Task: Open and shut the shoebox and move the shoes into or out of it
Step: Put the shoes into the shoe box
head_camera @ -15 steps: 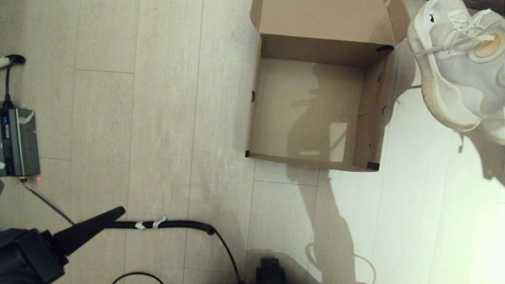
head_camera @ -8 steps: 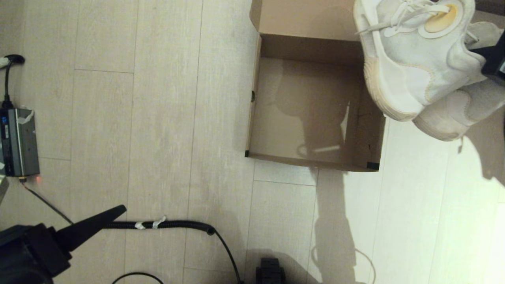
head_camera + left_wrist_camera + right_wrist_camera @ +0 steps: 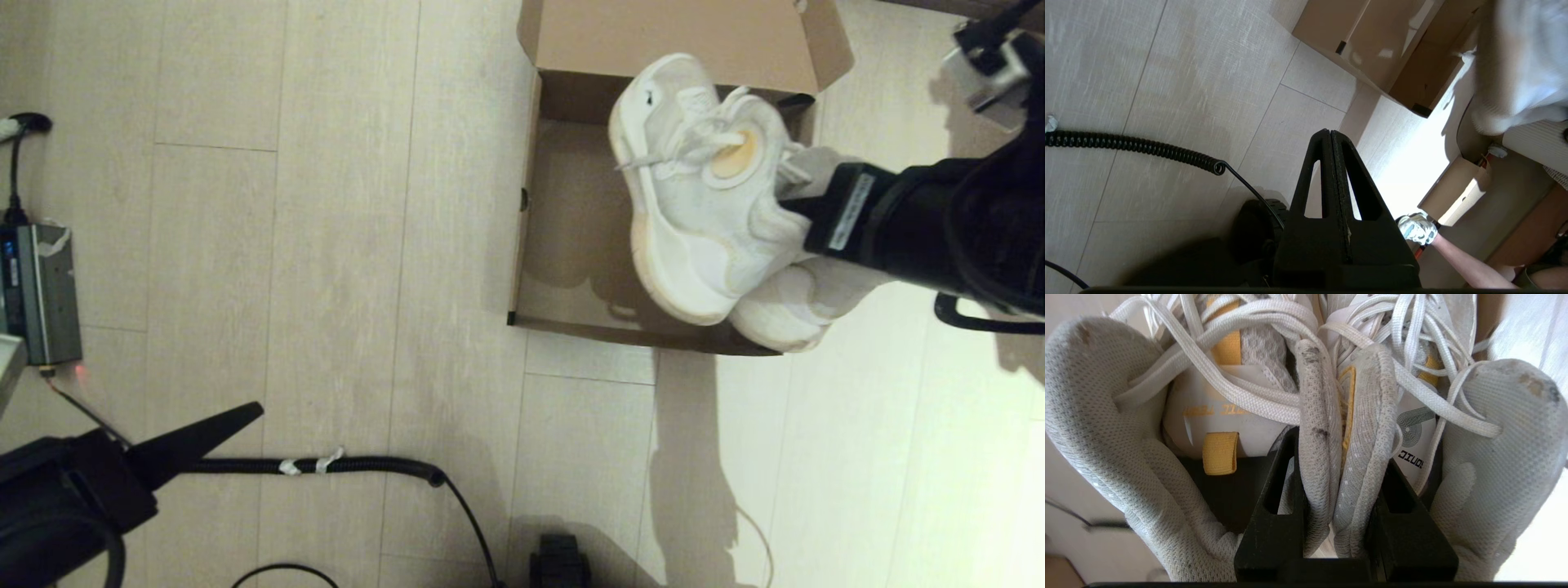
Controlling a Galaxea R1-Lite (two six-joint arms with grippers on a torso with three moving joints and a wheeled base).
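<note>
Hanging over the open shoebox point(image 3: 571, 245), the shoes point(image 3: 702, 212) are being held by the right pincer point(image 3: 1345, 498), clamped on their inner collars; lowering and release are being called for next. The left pincer point(image 3: 1333, 163), pressed closed, is being kept near-left.

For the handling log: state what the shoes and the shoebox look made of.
The shoes: white mesh fabric uppers, a dotted weave visible at the collars pinched in the right end effector; woven flat laces; soles look like matte off-white rubber or foam. The shoebox: plain brown cardboard, matte, with folded flaps and black tape corners.
</note>
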